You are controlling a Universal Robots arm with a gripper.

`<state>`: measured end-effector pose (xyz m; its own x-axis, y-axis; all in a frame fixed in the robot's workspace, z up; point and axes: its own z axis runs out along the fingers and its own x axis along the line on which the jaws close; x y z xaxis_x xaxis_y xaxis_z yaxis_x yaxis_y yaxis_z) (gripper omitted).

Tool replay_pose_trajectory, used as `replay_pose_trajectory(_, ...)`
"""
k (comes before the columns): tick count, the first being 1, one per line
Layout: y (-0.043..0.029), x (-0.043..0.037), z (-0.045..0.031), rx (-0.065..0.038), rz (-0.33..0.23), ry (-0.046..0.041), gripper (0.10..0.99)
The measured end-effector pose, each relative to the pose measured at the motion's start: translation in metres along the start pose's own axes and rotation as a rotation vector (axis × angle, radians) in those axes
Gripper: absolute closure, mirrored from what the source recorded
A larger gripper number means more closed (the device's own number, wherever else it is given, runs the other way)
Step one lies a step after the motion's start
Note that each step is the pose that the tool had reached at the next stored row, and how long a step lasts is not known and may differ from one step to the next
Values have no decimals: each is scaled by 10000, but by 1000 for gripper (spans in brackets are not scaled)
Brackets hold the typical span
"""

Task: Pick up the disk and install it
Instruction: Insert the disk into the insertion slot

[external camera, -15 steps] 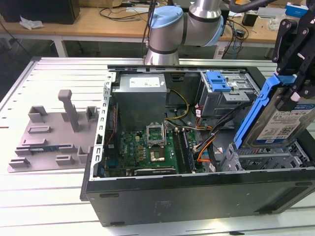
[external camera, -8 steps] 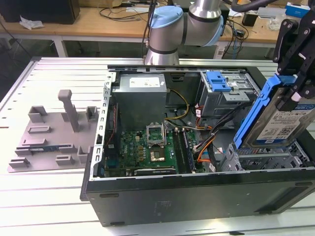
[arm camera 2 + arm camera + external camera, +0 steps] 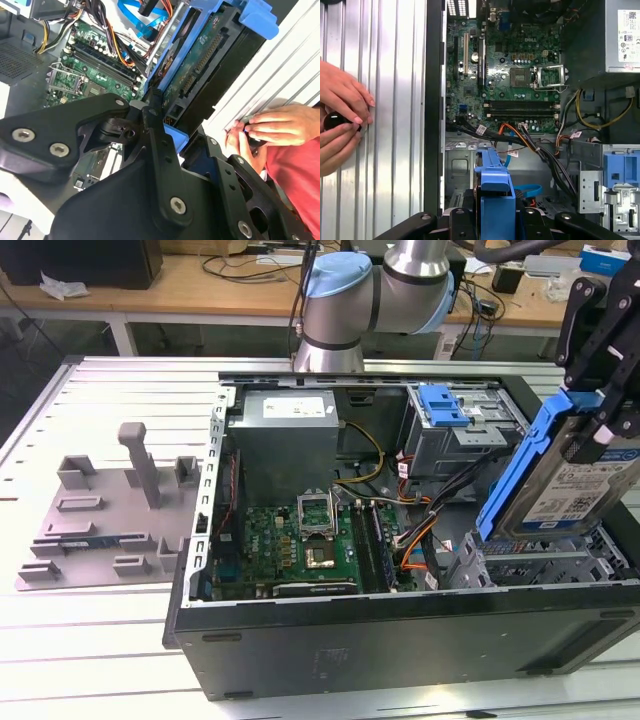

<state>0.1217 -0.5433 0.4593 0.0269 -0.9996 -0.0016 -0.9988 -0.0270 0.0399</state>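
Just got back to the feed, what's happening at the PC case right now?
The arm's black gripper is shut on the flat silver hard drive in its blue plastic frame, holding it on edge and tilted over the grey metal drive cage at the exterior view's right end of the open black computer case. It is not seated yet. In the first wrist view a person's hands rest on the ribbed metal table beside the case, around a small black round object.

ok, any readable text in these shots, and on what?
Label on disk: printed, too small to read.
Sticker on power supply: too small to read.
Markings on motherboard: too small to quote reliably.
Nothing quotable.
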Motion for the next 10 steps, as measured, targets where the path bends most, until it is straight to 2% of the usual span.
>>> replay_pose_trajectory(4,-7,-1,1,0,-203,10,718)
replay_pose_trajectory(10,-27,1,10,-1,-219,8,718)
